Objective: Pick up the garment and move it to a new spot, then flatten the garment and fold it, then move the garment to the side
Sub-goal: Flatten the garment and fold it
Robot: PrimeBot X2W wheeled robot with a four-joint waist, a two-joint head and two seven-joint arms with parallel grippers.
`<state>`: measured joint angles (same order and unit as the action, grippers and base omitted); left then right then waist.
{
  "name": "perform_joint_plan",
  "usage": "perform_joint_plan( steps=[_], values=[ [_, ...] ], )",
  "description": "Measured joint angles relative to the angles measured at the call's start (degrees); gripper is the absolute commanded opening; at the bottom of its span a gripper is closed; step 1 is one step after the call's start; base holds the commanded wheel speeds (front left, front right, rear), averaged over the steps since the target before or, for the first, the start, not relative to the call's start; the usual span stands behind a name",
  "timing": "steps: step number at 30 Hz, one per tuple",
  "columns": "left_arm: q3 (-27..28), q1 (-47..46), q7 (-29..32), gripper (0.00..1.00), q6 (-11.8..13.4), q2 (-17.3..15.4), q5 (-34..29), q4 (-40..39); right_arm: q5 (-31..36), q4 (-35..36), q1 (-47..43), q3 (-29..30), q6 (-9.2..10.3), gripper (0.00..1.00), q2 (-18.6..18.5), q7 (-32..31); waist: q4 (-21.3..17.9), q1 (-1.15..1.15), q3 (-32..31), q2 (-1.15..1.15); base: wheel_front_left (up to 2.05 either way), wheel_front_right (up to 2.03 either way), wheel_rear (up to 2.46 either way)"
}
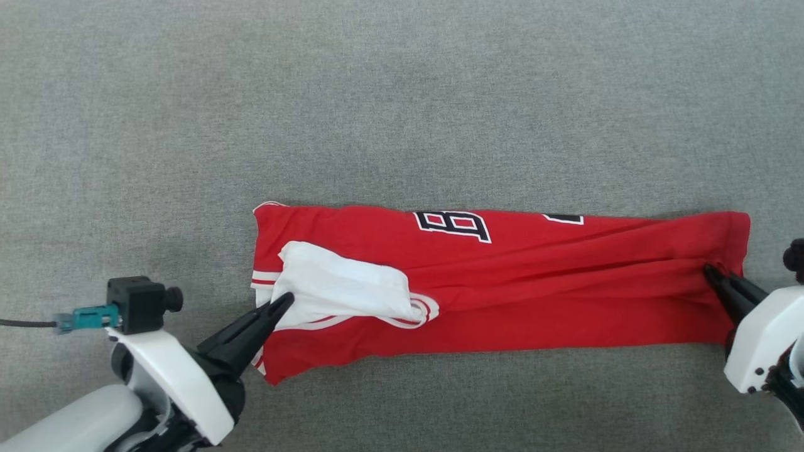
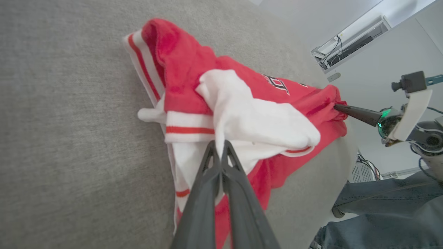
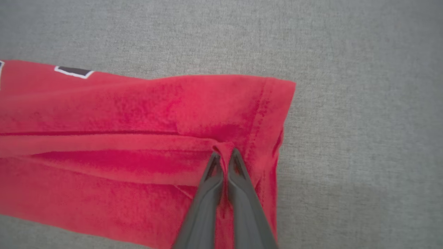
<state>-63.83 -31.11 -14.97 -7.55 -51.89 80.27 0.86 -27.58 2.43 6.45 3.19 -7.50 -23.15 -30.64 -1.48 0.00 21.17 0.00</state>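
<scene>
The garment (image 1: 502,282) is a red jersey T-shirt lying folded into a long band across the grey surface, with black white-outlined print along its far edge. A white sleeve (image 1: 342,289) lies bunched on its left end. My left gripper (image 1: 286,300) is shut on the white sleeve cloth at that end (image 2: 218,145). My right gripper (image 1: 710,271) is shut on a pinch of red cloth near the hem at the right end (image 3: 224,152). The shirt (image 3: 138,138) shows lengthwise creases running from that pinch. The right gripper's fingers (image 2: 356,113) also appear in the left wrist view.
A grey fabric surface (image 1: 402,113) spreads wide on all sides of the shirt. In the left wrist view a person's legs in jeans (image 2: 387,207) stand past the surface's edge, with a white wall and a cable tray (image 2: 349,41) beyond.
</scene>
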Motion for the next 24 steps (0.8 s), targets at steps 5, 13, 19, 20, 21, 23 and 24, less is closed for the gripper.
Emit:
perform_joint_plan(
  steps=[5,13,19,20,21,23,24],
  values=[
    [0.4,0.0,0.0,0.13,0.0,2.3,-2.7,3.8,0.5,-2.9,1.5,-0.6,0.0,0.25,0.9,2.0,0.0,0.0,0.2,0.0,0.0,0.0,0.0],
    [5.5,3.0,0.0,1.0,0.0,4.7,-6.2,5.9,-1.1,-3.9,1.5,2.8,0.0,1.0,0.6,2.0,0.5,0.0,-1.6,0.0,0.0,0.0,0.0],
    [16.5,9.7,0.0,1.0,0.0,10.3,-10.1,8.2,-2.3,-9.1,2.0,4.0,0.01,1.0,1.1,-2.9,1.5,0.0,-3.3,0.0,0.0,0.0,0.0],
    [18.4,10.8,0.0,1.0,0.0,11.1,-12.2,9.3,-2.6,-10.2,2.3,4.3,0.01,1.0,1.3,-3.6,1.9,0.0,-3.5,0.0,0.0,0.0,0.0],
    [20.2,11.8,0.0,1.0,0.0,12.0,-15.2,10.7,-3.0,-11.2,2.6,4.5,0.01,1.0,1.3,-4.0,2.2,0.0,-3.7,0.0,0.0,0.0,0.0],
    [24.2,13.6,0.0,1.0,0.0,14.5,-19.9,13.1,-3.8,-13.1,3.1,5.0,0.01,1.0,1.4,-4.8,3.1,0.0,-4.1,0.0,0.0,0.0,0.0],
    [25.8,14.5,0.0,1.0,0.0,16.2,-21.5,13.7,-4.2,-13.8,3.3,5.2,0.01,1.0,1.4,-5.1,3.5,0.0,-4.3,0.0,0.0,0.0,0.0]
  ],
)
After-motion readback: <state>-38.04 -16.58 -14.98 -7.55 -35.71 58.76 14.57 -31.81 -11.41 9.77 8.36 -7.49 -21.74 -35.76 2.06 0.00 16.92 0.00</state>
